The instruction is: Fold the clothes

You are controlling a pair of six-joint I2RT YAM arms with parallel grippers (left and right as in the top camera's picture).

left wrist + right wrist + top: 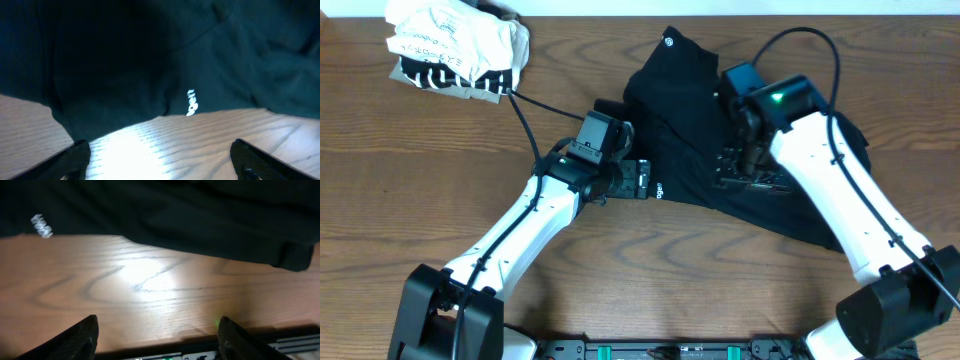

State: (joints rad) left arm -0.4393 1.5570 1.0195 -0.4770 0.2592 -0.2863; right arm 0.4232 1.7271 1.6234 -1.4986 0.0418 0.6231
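Note:
The clothes are one black shirt (685, 130), lying crumpled at centre right of the wooden table, with a tiny white logo (660, 190) near its left hem. My left gripper (638, 178) sits at that left edge. In the left wrist view it (162, 160) is open over bare wood, with the shirt (150, 55) and logo (191, 103) just ahead. Seen from overhead, my right gripper (745, 168) is above the shirt's middle. Its wrist view shows it (157, 340) open, nothing between the fingers (80, 340), and the shirt's hem (200, 215) across the top.
A white folded bundle with black lettering (455, 45) lies at the back left corner. The left arm's own black cable (525, 120) loops up near it. The table's front rail (200, 352) shows below the right gripper. Bare wood (400, 180) spreads at left and front.

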